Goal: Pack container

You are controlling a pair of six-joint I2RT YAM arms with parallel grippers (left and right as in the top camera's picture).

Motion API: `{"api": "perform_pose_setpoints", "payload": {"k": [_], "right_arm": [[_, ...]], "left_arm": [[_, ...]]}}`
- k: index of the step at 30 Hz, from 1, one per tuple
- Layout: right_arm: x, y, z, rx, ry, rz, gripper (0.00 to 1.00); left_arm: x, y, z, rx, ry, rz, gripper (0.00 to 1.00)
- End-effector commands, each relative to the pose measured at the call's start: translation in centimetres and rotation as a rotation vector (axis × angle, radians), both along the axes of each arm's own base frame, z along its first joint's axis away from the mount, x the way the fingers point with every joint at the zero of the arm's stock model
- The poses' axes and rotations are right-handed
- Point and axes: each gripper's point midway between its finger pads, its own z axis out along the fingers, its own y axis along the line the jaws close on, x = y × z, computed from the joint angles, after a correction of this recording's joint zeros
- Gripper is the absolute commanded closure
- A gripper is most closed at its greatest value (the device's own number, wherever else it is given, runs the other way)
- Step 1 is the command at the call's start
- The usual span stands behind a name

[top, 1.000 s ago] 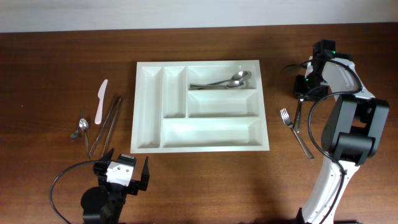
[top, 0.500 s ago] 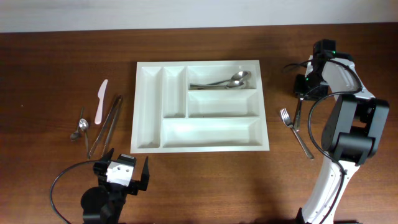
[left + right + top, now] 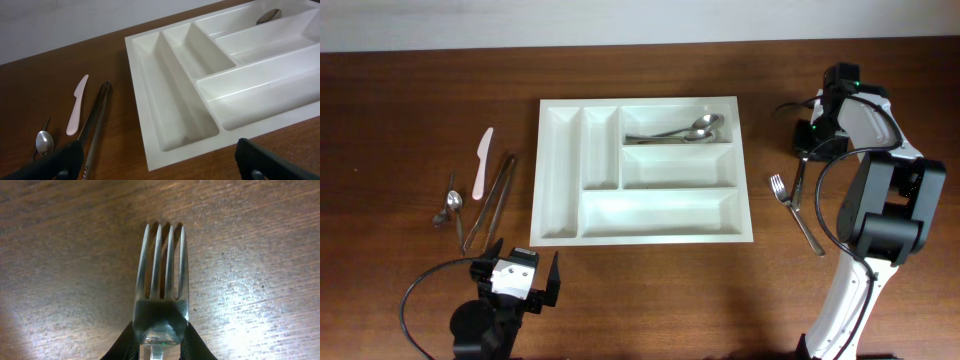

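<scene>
The container (image 3: 640, 238) is a white five-compartment tray in the middle of the table, and its near corner (image 3: 139, 100) fills the left wrist view. Two spoons (image 3: 680, 131) lie in its far right compartment. Right of the tray, my right gripper (image 3: 804, 155) is shut on the neck of a metal fork (image 3: 799, 182). In the right wrist view the fork (image 3: 161, 275) points its tines away over the wood, pinched between the fingers of that gripper (image 3: 159, 335). My left gripper (image 3: 515, 280) stands open near the front edge, below the tray's left corner, with nothing between its fingers (image 3: 270, 160).
A second fork (image 3: 797, 213) lies slanted on the wood just beside the held one. Left of the tray lie a white plastic knife (image 3: 482, 163), metal tongs (image 3: 492, 200) and a small spoon (image 3: 453, 203). The same knife (image 3: 77, 105) and tongs (image 3: 95, 122) show in the left wrist view.
</scene>
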Motion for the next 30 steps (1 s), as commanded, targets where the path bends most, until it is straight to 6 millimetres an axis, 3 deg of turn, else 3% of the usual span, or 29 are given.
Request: {"api": "perform_pose_setpoints", "payload": {"k": [1,9,30], "right_arm": [[1.6,-0.4,1.4,-0.020,-0.041,0.001,0.96],[3.5,-0.8,4.4,-0.033,-0.105,0.001,0.96],[3.4,-0.7,4.6,-0.029,-0.102,0.001,0.96]], "left_arm": [[0.0,-0.1,0.0,-0.016,-0.002,-0.003,0.01],[0.0,-0.1,0.0,-0.016,-0.002,-0.003,0.01],[0.0,-0.1,0.0,-0.016,-0.002,-0.003,0.01]]}}
